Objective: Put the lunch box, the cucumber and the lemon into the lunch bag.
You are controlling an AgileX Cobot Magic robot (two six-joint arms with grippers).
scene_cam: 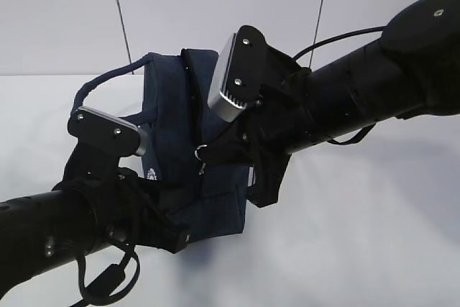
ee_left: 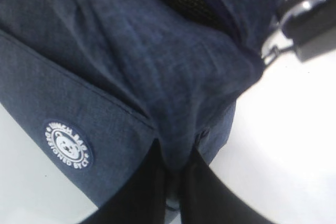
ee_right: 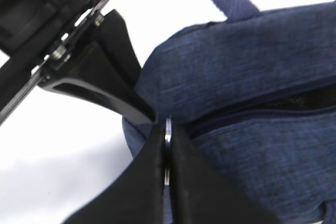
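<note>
The dark navy lunch bag (scene_cam: 172, 134) stands in the middle, with one loop handle (scene_cam: 108, 80) arching to the left. My left gripper (ee_left: 176, 153) is shut on a fold of the bag's fabric at its lower corner, next to a round white logo patch (ee_left: 67, 144). My right gripper (ee_right: 167, 129) is shut on the metal ring pull (ee_right: 167, 125) of the top zipper. The zipper (ee_right: 294, 100) is partly open and shows a dark gap. In the exterior view the ring (scene_cam: 202, 152) sits at the right gripper's tips. The lunch box, cucumber and lemon are out of view.
Both arms crowd the bag in the exterior view, the left arm (scene_cam: 57, 228) from the lower left and the right arm (scene_cam: 359, 84) from the upper right. A white table (scene_cam: 359, 235) lies around the bag, with a pale wall behind.
</note>
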